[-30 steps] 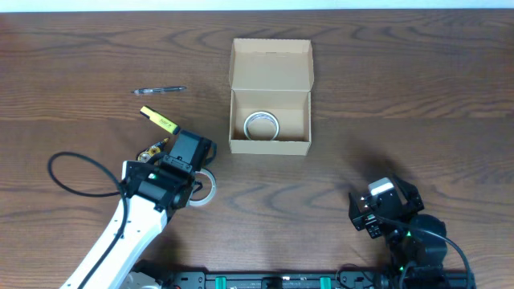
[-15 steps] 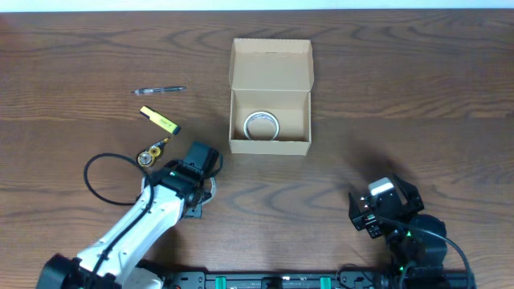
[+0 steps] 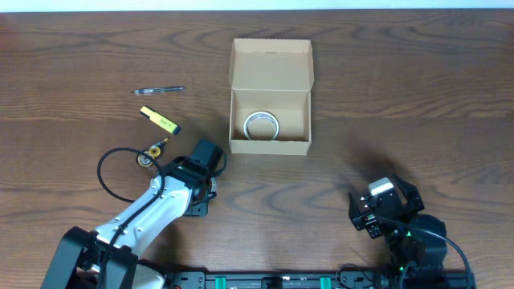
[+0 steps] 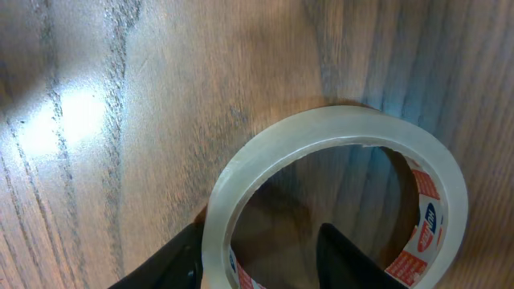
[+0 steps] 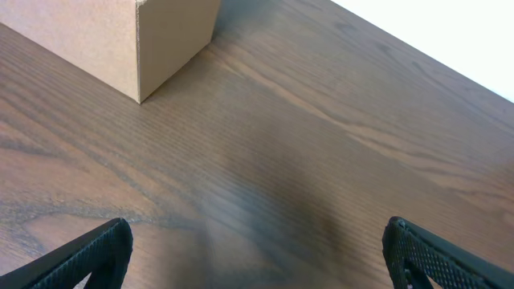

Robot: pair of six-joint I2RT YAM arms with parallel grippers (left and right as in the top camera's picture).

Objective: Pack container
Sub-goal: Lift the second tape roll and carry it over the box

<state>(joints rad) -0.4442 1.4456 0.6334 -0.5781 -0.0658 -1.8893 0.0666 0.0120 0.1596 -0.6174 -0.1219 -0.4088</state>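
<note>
The counter carries one box, the container. It stands open near the middle with its flap lid folded back, close to the left gripper but well apart from the right arm. Being thin cardboard, it is probably light and fairly stiff, though its walls would dent under a hard pinch and it could slide on the smooth wood. The firmest hold looks to be on a side wall near a corner or on the lid's free edge. For packing it need not be lifted at all.

There are two tape rolls. One tape roll lies flat inside the box, against the front wall. The other, a clear tape roll, lies flat on the counter to the box's front left. It looks light, rigid and slick-sided, so the ring wall is the natural place to pinch.

The left gripper straddles that wall, one finger outside and touching, the other inside the hole with a gap showing. It is closing but not yet clamped. The right gripper hangs spread wide over bare wood, holding nothing.

One pen, one yellow stick and one small round yellow piece lie to the left.
</note>
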